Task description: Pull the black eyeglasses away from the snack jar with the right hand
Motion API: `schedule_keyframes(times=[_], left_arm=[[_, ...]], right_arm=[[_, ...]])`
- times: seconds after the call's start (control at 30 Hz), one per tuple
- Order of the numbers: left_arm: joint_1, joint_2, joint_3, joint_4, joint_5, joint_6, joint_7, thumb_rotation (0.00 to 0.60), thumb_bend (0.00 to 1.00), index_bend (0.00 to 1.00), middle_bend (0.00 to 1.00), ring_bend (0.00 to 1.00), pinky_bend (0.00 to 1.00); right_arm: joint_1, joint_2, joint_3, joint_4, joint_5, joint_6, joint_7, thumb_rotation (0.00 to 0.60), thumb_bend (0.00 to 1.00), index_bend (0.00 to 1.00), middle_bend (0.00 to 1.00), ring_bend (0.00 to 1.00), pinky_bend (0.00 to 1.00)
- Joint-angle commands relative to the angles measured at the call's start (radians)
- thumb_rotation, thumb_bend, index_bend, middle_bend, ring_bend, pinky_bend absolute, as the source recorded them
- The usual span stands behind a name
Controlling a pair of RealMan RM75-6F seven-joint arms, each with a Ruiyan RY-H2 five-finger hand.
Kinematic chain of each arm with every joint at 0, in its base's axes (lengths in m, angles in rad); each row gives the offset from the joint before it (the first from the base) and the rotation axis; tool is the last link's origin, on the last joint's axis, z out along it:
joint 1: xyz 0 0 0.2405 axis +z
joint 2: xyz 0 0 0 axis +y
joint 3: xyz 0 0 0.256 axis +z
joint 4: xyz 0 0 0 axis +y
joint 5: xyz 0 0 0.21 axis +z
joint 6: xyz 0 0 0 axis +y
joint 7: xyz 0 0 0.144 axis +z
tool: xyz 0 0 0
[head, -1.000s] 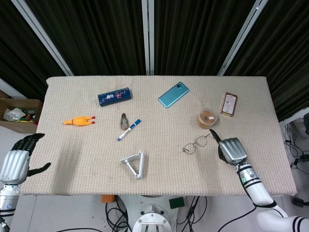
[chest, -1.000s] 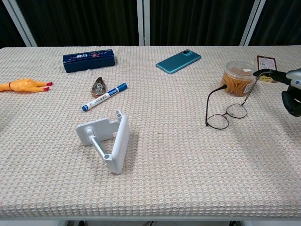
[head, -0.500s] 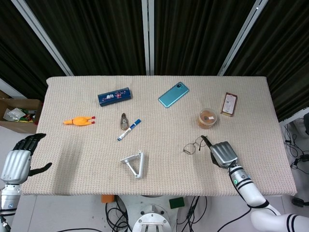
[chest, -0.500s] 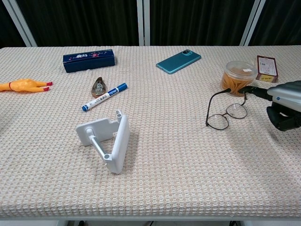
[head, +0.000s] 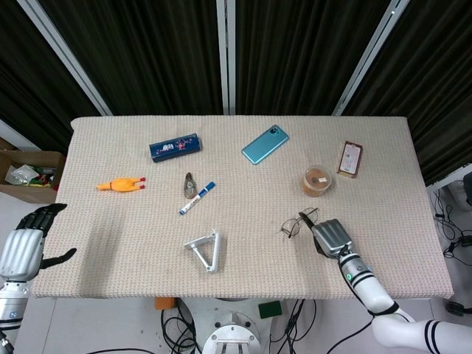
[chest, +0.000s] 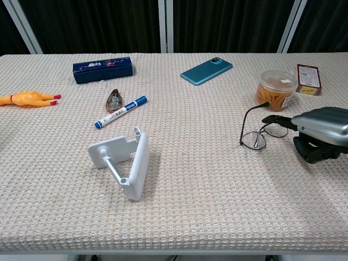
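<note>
Black eyeglasses point(chest: 260, 132) lie on the table point(chest: 217, 185), near the snack jar point(chest: 275, 89) on the side facing the robot. The right hand point(chest: 321, 132) rests a fingertip on them, grasping nothing. The left hand point(head: 26, 243) is far from the jar, fingers spread.

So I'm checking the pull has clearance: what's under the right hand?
The right hand lies over the right part of the black eyeglasses, a fingertip on the frame. Both lenses and one temple show; the end of the other temple is hidden by the hand.
</note>
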Motion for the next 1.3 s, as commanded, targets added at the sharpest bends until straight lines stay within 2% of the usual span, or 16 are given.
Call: schedule_keyframes(times=[0.03,0.23,0.47,0.57,0.67,0.77,0.87,0.97,1.07,1.3], left_arm=[[-0.001,0.000,0.000,0.000,0.002,-0.001,0.001,0.599,0.00,0.16,0.17,0.16,0.23],[0.001,0.004,-0.003,-0.010,0.007,0.006,0.008,0.600,0.00,0.16,0.17,0.16,0.23],[0.001,0.005,-0.004,-0.018,0.014,0.007,0.019,0.600,0.00,0.16,0.17,0.16,0.23],[0.000,-0.001,-0.003,-0.016,0.012,0.001,0.020,0.599,0.00,0.16,0.17,0.16,0.23],[-0.002,-0.007,-0.001,-0.016,0.016,-0.003,0.014,0.599,0.00,0.16,0.17,0.16,0.23],[-0.004,-0.010,0.000,-0.017,0.024,-0.003,0.011,0.599,0.00,0.16,0.17,0.16,0.23],[-0.004,-0.010,0.000,-0.020,0.027,0.000,0.016,0.600,0.00,0.16,0.17,0.16,0.23],[-0.002,-0.009,0.001,-0.021,0.029,0.004,0.017,0.598,0.00,0.16,0.17,0.16,0.23],[0.002,-0.008,0.003,-0.021,0.030,0.007,0.017,0.598,0.00,0.16,0.17,0.16,0.23],[0.009,-0.006,0.000,-0.007,0.017,0.010,-0.004,0.600,0.00,0.16,0.17,0.16,0.23]], right_arm=[[0.004,-0.002,0.001,-0.002,-0.002,0.006,0.002,0.600,0.93,0.00,0.96,0.90,0.75],[-0.017,0.013,0.010,-0.027,-0.084,0.089,0.062,0.600,0.93,0.00,0.96,0.89,0.75],[-0.099,0.027,0.015,0.000,-0.438,0.423,0.275,0.600,0.93,0.00,0.96,0.87,0.74],[-0.123,0.046,0.004,-0.022,-0.546,0.522,0.251,0.600,0.93,0.00,0.96,0.87,0.74],[-0.146,0.063,-0.024,-0.066,-0.630,0.571,0.208,0.600,0.93,0.00,0.96,0.87,0.74],[-0.160,0.078,-0.063,-0.106,-0.686,0.565,0.162,0.600,0.93,0.00,0.96,0.87,0.74],[-0.162,0.074,-0.111,-0.122,-0.726,0.511,0.112,0.600,0.93,0.00,0.96,0.88,0.74],[-0.152,0.057,-0.131,-0.129,-0.687,0.411,0.079,0.600,0.93,0.00,0.96,0.89,0.74],[-0.133,0.028,-0.115,-0.124,-0.626,0.323,0.041,0.600,0.93,0.00,0.96,0.90,0.74],[-0.100,-0.034,-0.052,-0.106,-0.477,0.200,-0.051,0.600,0.92,0.00,0.96,0.90,0.75]])
